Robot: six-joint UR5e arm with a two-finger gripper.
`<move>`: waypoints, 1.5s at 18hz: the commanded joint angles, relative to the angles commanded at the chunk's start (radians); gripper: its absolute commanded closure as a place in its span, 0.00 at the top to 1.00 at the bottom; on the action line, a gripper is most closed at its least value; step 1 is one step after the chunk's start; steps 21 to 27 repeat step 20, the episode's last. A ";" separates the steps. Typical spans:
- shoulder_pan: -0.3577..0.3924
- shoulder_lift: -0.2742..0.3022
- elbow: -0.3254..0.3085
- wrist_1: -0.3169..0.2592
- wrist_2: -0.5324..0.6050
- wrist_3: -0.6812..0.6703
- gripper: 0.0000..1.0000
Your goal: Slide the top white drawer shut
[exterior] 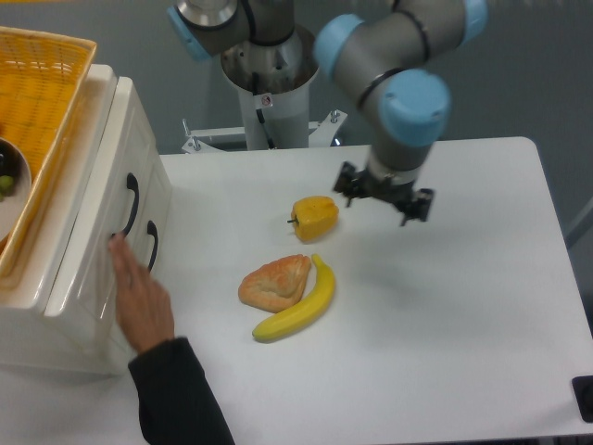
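Note:
The top white drawer [119, 176] is the upper front of the white cabinet at the left, with a dark curved handle [130, 204]. Its front looks level with the lower drawer front [139, 269]. My gripper [381, 202] hangs over the table to the right of the yellow pepper [315, 218], far from the cabinet. It points down with its fingers spread, holding nothing. A person's hand [142, 298] rests at the top drawer's handle.
An orange woven basket [42, 102] sits on top of the cabinet. A croissant [275, 281] and a banana [298, 311] lie mid-table. The person's dark sleeve [181, 394] reaches in from the bottom left.

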 joint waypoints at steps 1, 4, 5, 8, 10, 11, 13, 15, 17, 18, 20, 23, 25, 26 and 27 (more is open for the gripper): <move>0.021 0.000 0.005 0.000 0.005 0.054 1.00; 0.071 0.000 0.006 0.003 0.031 0.155 1.00; 0.083 0.000 0.006 0.006 0.035 0.175 1.00; 0.127 0.009 0.008 0.009 0.031 0.189 1.00; 0.160 0.012 0.020 0.005 0.026 0.214 1.00; 0.170 0.012 0.018 0.002 0.029 0.252 1.00; 0.196 0.014 0.011 0.000 0.032 0.321 1.00; 0.229 0.018 0.011 0.000 0.026 0.356 1.00; 0.246 0.020 0.012 0.002 0.025 0.379 1.00; 0.253 0.018 0.012 0.003 0.025 0.393 1.00; 0.263 0.018 0.012 0.005 0.025 0.419 1.00; 0.263 0.018 0.012 0.005 0.025 0.419 1.00; 0.263 0.018 0.012 0.005 0.025 0.419 1.00; 0.263 0.018 0.012 0.005 0.025 0.419 1.00; 0.263 0.018 0.012 0.005 0.025 0.419 1.00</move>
